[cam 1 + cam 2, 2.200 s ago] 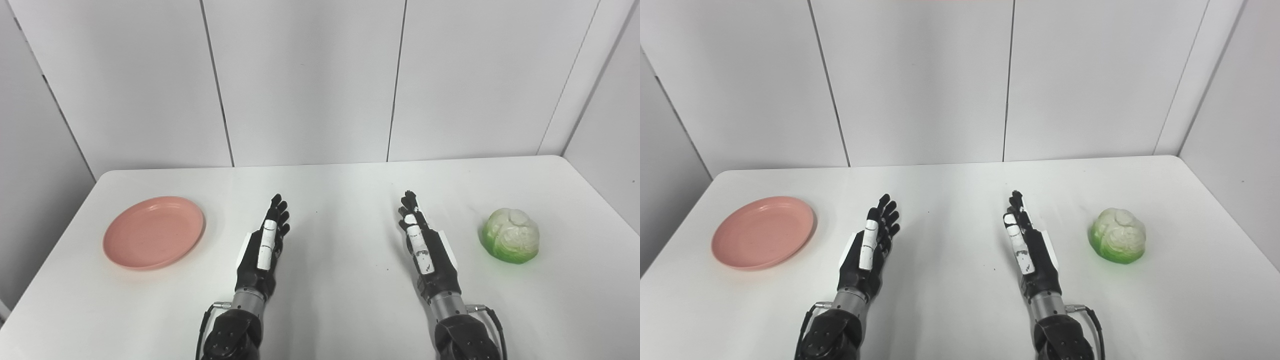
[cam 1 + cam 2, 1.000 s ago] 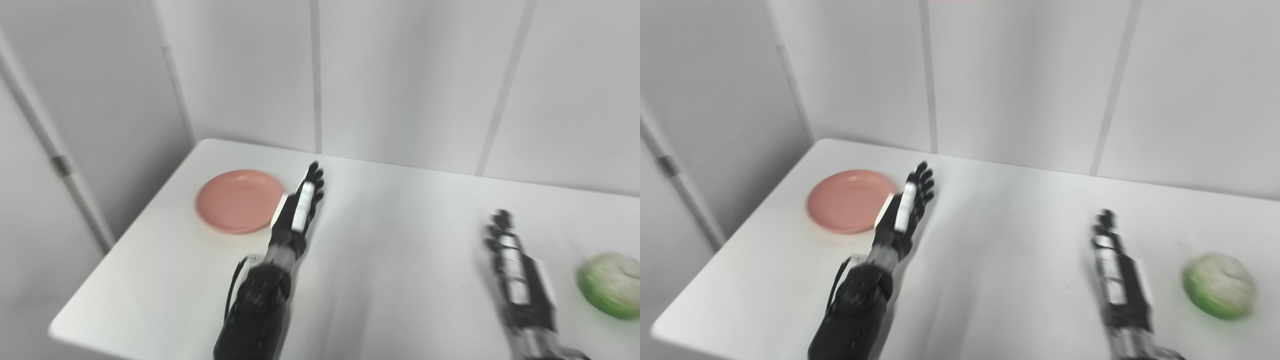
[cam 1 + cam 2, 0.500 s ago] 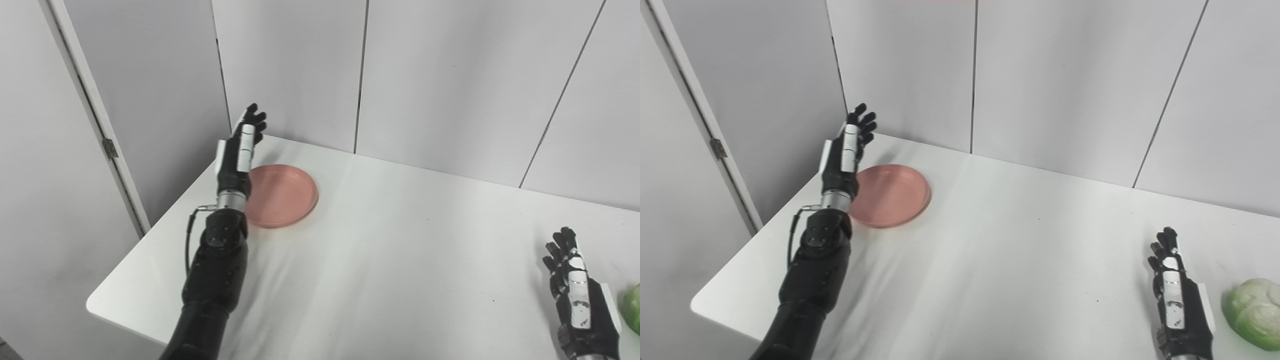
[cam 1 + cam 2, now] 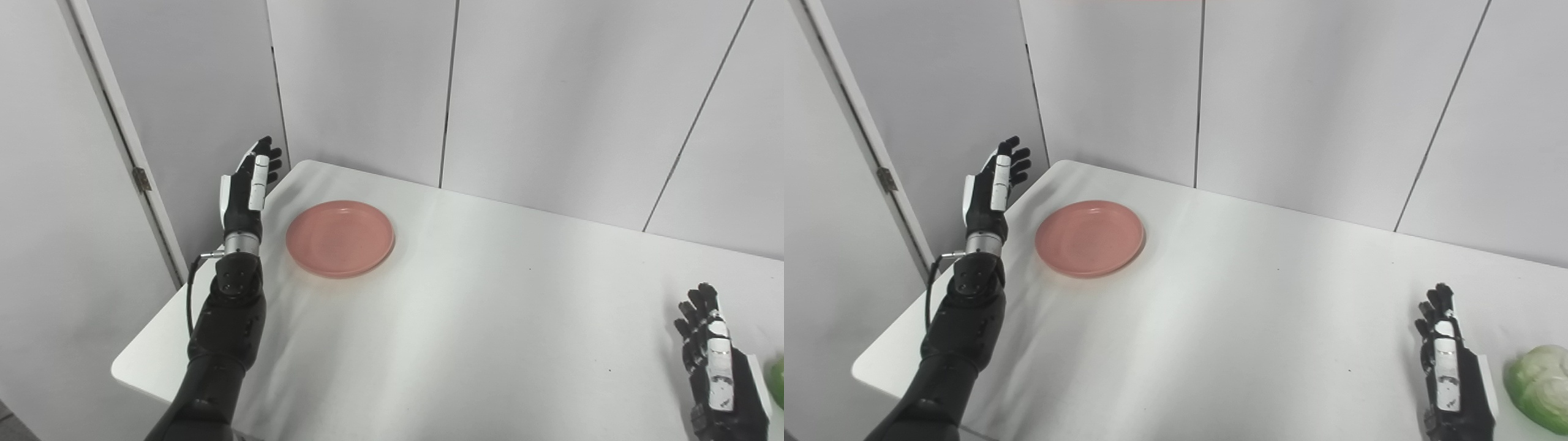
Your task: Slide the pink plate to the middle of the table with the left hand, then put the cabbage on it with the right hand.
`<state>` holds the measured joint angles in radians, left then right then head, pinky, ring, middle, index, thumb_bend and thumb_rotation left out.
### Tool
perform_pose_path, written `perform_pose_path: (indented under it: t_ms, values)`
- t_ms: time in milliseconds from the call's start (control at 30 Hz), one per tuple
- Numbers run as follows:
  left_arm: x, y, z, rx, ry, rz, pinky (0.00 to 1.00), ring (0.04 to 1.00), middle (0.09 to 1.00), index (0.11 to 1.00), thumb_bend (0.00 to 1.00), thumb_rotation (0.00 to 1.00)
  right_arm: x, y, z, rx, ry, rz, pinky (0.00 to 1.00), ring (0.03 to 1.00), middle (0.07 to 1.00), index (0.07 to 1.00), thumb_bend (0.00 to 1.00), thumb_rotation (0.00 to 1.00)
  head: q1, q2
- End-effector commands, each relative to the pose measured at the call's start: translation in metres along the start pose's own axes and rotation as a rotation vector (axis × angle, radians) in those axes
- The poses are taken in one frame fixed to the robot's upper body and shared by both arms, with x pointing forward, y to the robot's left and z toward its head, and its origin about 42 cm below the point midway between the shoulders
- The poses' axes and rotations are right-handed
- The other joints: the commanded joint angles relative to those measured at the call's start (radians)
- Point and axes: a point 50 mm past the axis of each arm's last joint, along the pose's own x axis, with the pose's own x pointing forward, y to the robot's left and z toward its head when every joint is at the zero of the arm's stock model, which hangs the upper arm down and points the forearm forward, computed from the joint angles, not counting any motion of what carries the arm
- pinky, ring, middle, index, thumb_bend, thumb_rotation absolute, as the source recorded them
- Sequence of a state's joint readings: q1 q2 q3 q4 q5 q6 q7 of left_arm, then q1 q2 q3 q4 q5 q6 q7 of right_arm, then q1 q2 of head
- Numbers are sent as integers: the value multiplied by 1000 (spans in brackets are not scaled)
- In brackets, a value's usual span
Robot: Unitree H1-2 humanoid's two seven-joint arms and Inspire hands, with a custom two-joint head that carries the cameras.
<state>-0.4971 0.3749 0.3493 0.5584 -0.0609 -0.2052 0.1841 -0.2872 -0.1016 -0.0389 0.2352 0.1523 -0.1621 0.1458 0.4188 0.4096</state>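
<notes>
The pink plate (image 4: 340, 238) lies flat on the white table (image 4: 478, 331) near its far left corner. My left hand (image 4: 246, 187) is open and raised above the table's left edge, to the left of the plate and not touching it, fingers pointing up and away. My right hand (image 4: 1451, 373) is open and rests low at the bottom right, fingers pointing away. The green and white cabbage (image 4: 1541, 387) sits on the table just right of the right hand, cut off by the frame edge.
Grey wall panels stand behind the table. A door with a hinge (image 4: 141, 179) is at the left, beyond the table's left edge. The table's near left corner (image 4: 122, 372) shows at the bottom left.
The head camera has turned left, shifting the whole picture. My left hand has risen off the table and swung out to the plate's left side. The right hand and cabbage stay put.
</notes>
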Motion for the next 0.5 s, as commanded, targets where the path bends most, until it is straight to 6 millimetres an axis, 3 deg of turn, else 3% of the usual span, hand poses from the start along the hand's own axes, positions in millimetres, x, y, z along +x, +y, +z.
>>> perform_pose_path:
  t_ms: [0,67,467]
  values:
    - [21,1,23,13,-89,18,831,812,813,813,761,1000,0,1,5,10,-19,-3,1000,1000,1000,1000,590,1000,0,4]
    - [19,-2,16,8,-75,19,795,794,798,801,757,1000,0,1,6,11,-19,-2,1000,1000,1000,1000,588,1000,2,7]
    - [9,-41,-23,-18,28,-77,817,809,812,800,722,1000,-2,3,10,5,-17,0,1000,1000,1000,1000,587,1000,-1,13]
